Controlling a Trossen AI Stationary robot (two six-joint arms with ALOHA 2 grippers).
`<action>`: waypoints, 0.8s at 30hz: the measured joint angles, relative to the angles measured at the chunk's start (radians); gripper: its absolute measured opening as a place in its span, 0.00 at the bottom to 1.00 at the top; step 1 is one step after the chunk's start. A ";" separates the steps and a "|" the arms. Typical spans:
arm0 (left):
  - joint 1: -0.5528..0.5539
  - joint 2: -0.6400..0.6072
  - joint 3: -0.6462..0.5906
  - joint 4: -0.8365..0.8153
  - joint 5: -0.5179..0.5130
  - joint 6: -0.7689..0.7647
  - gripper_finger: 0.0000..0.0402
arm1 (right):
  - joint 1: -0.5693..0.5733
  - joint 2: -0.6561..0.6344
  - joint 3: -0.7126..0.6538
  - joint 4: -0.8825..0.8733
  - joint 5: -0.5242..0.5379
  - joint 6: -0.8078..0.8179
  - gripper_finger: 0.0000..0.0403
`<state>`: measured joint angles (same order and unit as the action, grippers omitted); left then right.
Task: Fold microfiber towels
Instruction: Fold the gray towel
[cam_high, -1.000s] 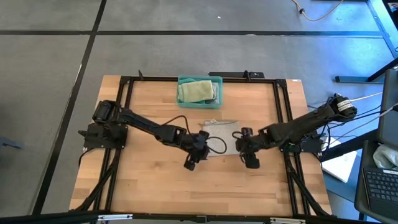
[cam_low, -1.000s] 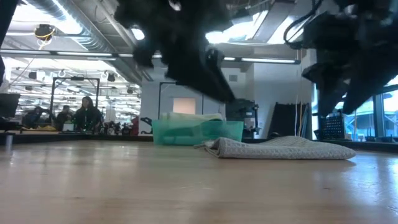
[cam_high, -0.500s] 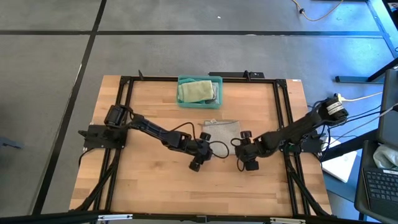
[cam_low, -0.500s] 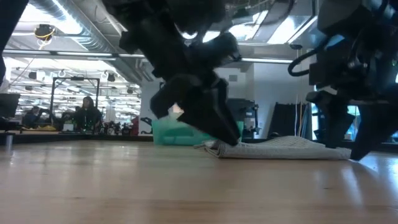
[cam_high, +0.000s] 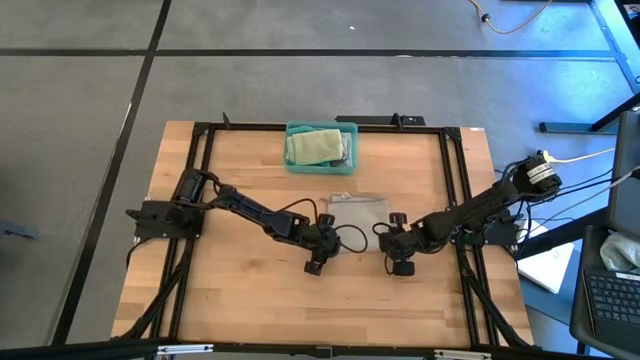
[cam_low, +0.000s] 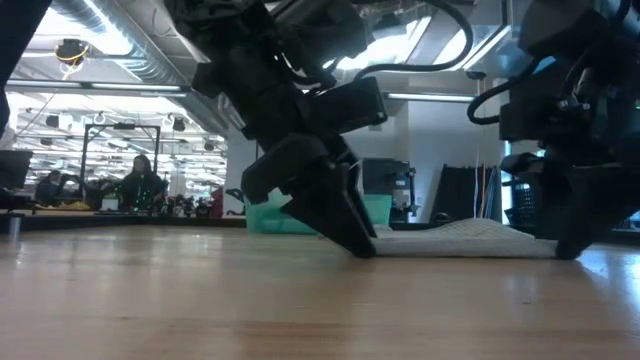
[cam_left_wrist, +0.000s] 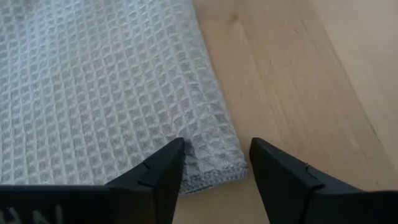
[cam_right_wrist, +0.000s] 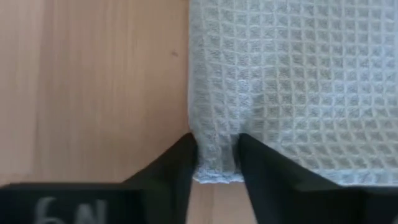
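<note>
A light grey waffle-weave microfiber towel (cam_high: 358, 212) lies flat in the middle of the table. My left gripper (cam_left_wrist: 214, 158) is down at the towel's near left corner and open. One fingertip stands over the cloth and the other over the bare wood beside it. My right gripper (cam_right_wrist: 215, 155) is down at the near right corner and closing on it. A pale green towel (cam_high: 312, 147) lies in the teal bin (cam_high: 349, 133) at the far edge. My left gripper straddles the towel's near left corner (cam_left_wrist: 217, 163), coming at it slanting down from the left; I cannot tell whether its fingertips touch the cloth. My right gripper has the towel's near right corner (cam_right_wrist: 214, 163) between its two fingers, slanting steeply down from the near side. The cloth is puckered between them and the towel still lies on the table.
The teal bin stands behind the towel in the low view (cam_low: 385, 210). Bare wood (cam_high: 250, 290) spreads left, right and near of the towel. A black frame (cam_high: 450, 160) runs round the table. People sit far off in the room behind (cam_low: 135, 185).
Both grippers have come down toward the table onto the grey towel's near corners, the left at the left corner and the right at the right. The towel has stayed flat where it was.
</note>
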<state>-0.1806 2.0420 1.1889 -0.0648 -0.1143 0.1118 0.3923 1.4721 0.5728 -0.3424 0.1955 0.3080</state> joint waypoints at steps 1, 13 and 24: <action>0.000 0.000 0.000 -0.001 0.000 -0.005 0.44 | 0.000 0.001 0.000 0.006 0.000 0.002 0.30; -0.010 0.012 0.186 -0.286 -0.005 -0.105 0.04 | -0.001 0.009 0.110 -0.043 -0.220 0.060 0.06; -0.003 0.007 0.369 -0.585 0.001 -0.136 0.01 | 0.000 -0.101 0.237 -0.258 -0.289 0.138 0.06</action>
<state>-0.1839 2.0495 1.5574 -0.6495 -0.1131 -0.0239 0.3927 1.3715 0.8093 -0.6005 -0.0935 0.4457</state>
